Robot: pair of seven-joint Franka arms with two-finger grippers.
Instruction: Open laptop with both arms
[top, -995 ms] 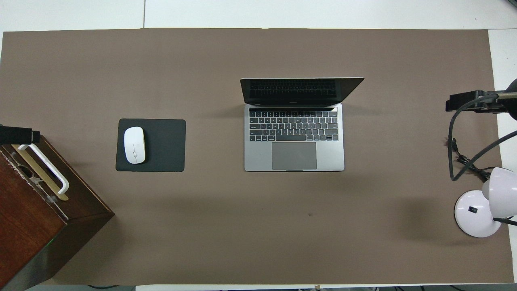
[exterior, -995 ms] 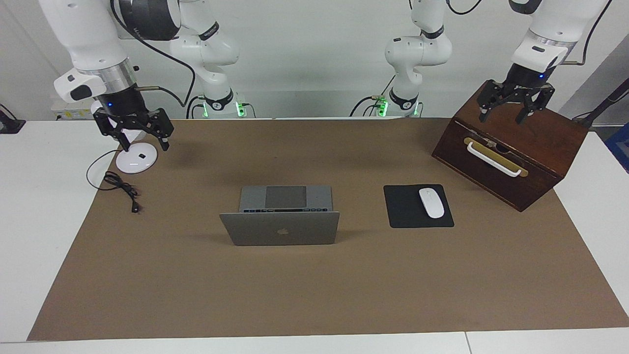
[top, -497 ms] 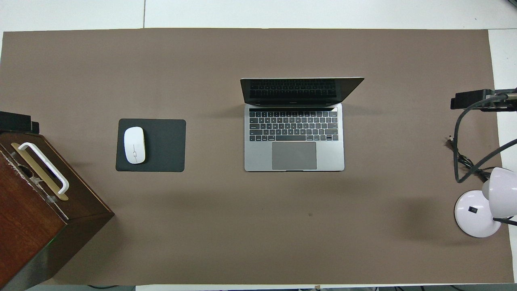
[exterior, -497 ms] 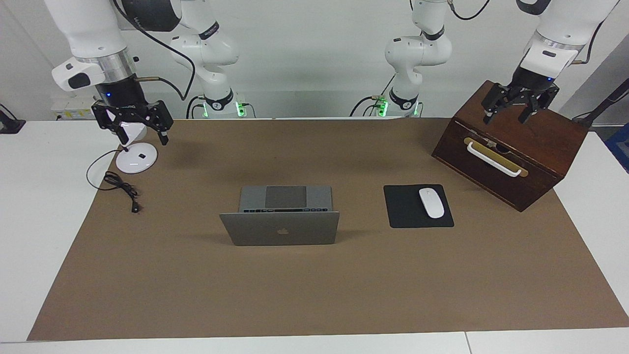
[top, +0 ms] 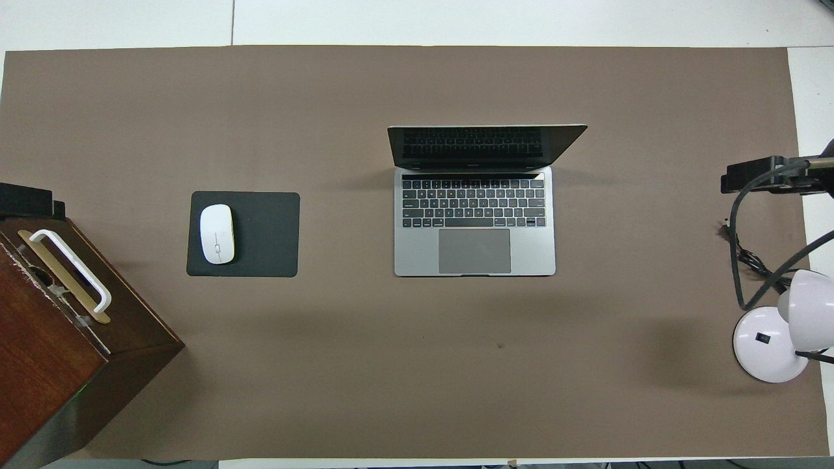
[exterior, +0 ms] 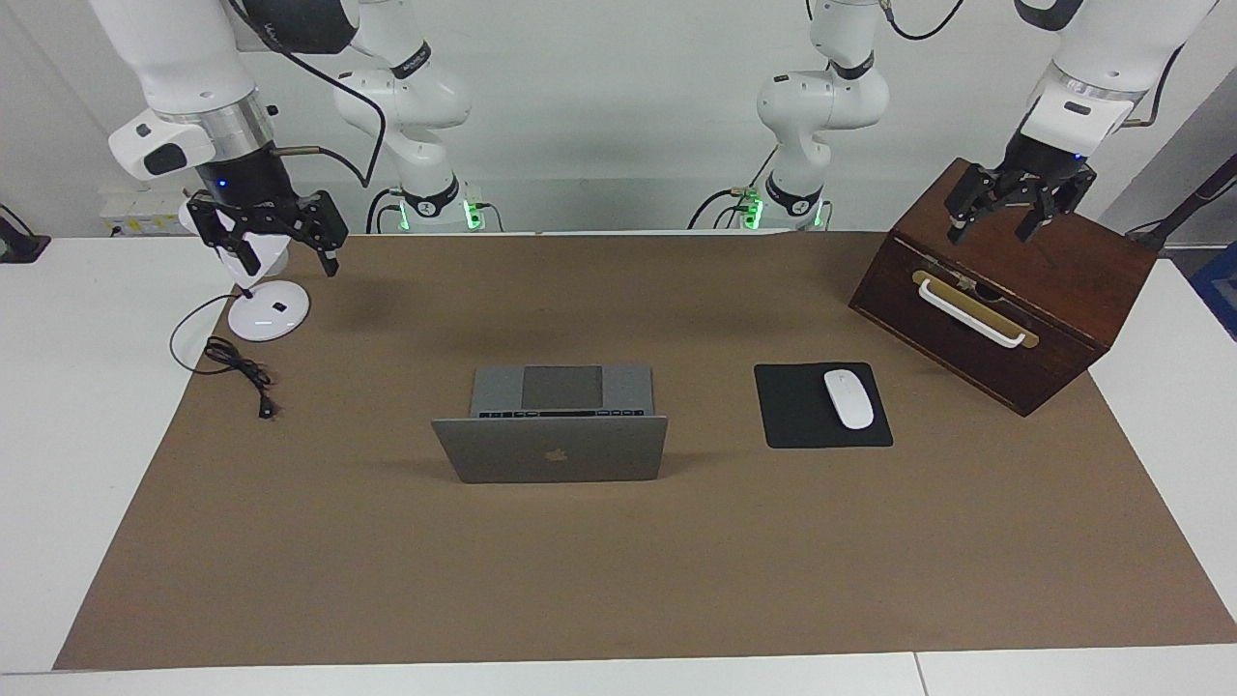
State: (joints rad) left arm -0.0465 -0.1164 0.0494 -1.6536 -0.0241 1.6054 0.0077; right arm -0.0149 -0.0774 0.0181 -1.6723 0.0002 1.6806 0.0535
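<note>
The silver-grey laptop (exterior: 551, 449) stands open in the middle of the brown mat, its lid about upright with the apple logo on its outer face. The keyboard deck and trackpad show in the overhead view (top: 474, 221). My left gripper (exterior: 995, 230) hangs open and empty over the top of the wooden box, and its tip shows in the overhead view (top: 26, 200). My right gripper (exterior: 288, 259) hangs open and empty over the white lamp base, and also shows in the overhead view (top: 756, 176). Both grippers are well away from the laptop.
A dark wooden box (exterior: 1053, 319) with a white handle stands toward the left arm's end. A black mouse pad (exterior: 797, 420) with a white mouse (exterior: 848, 398) lies beside the laptop. A white lamp base (exterior: 269, 314) and a black cable (exterior: 237, 367) lie toward the right arm's end.
Both grippers have stayed at about the same height. The right gripper is still over the lamp and the left gripper over the box top. The laptop has not moved.
</note>
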